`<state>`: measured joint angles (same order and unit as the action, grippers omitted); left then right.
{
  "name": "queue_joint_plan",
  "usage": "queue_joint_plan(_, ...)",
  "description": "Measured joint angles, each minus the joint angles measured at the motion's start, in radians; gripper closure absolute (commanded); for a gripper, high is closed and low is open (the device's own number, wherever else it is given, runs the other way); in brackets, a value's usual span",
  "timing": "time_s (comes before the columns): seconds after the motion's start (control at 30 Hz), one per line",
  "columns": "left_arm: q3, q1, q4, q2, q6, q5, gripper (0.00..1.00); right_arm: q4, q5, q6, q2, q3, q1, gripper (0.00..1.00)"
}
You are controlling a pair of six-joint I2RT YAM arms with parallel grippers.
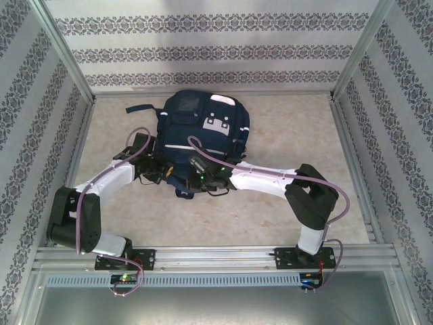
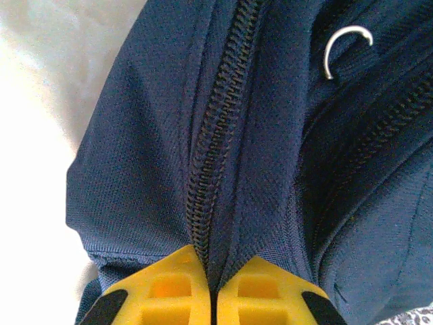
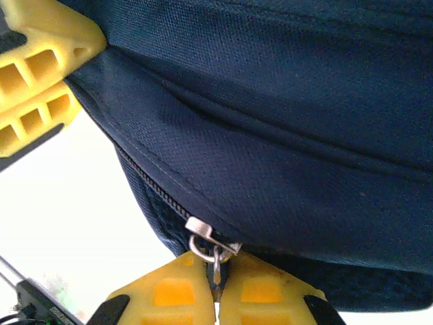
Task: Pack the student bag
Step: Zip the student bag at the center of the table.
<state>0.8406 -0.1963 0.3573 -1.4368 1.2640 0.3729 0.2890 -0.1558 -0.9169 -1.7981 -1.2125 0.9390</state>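
One student bag (image 1: pixel 203 128); left claw (image 2: pixel 214 292) tight on its zipper seam (image 2: pixel 203 196), right claw (image 3: pixel 216 292) on one zipper pull (image 3: pixel 203 241).

Tabletop (image 1: pixel 203 223): beige, marbled, filling the centre of the frame.
Walls (image 1: pixel 203 54): pale wallpaper with dark floral bands, top and sides.
Frame posts (image 1: pixel 65 51): silver metal, upper corners.

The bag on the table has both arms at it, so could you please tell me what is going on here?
Both arms are working at the near end of the bag, which lies on the table. The left claw is shut on the bag's fabric, right at a closed zip. The right claw is shut on a metal zip pull at the bag's edge. It looks as if one steadies the bag while the other is set to draw a zip.
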Motion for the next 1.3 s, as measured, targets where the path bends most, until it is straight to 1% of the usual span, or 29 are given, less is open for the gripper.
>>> queue_joint_plan(0.23,0.005,0.011,0.013,0.018,-0.004,0.022,1.0,0.026,0.05,0.057,0.069,0.066,-0.003,1.0)
queue_joint_plan(0.4,0.011,0.023,0.026,0.024,-0.012,0.042,1.0,0.02,0.056,0.087,0.147,0.156,-0.038,1.0)
queue_joint_plan(0.7,0.031,0.037,0.054,0.039,-0.031,0.05,1.0,-0.018,0.038,0.156,0.249,0.25,-0.111,1.0)
queue_joint_plan(0.93,0.053,0.049,0.082,0.046,-0.054,0.049,1.0,-0.051,-0.013,0.192,0.252,0.259,-0.138,1.0)
queue_joint_plan(0.97,0.057,0.053,0.088,0.048,-0.058,0.046,0.99,-0.054,-0.02,0.192,0.252,0.257,-0.138,1.0)
queue_joint_plan(1.03,0.065,0.056,0.1,0.055,-0.067,0.042,0.82,-0.058,-0.031,0.19,0.251,0.252,-0.138,1.0)
queue_joint_plan(1.1,0.067,0.063,0.111,0.07,-0.074,0.029,0.62,-0.056,-0.036,0.183,0.25,0.241,-0.13,1.0)
queue_joint_plan(1.13,0.067,0.072,0.118,0.081,-0.077,0.017,0.56,-0.048,-0.034,0.18,0.248,0.236,-0.125,1.0)
queue_joint_plan(1.17,0.067,0.086,0.126,0.099,-0.076,0.008,0.52,-0.035,-0.027,0.174,0.244,0.23,-0.117,1.0)
queue_joint_plan(1.23,0.067,0.1,0.134,0.133,-0.078,-0.005,0.47,-0.025,-0.015,0.158,0.232,0.224,-0.101,1.0)
queue_joint_plan(1.3,0.067,0.091,0.143,0.167,-0.078,-0.008,0.42,-0.027,-0.012,0.137,0.216,0.219,-0.084,1.0)
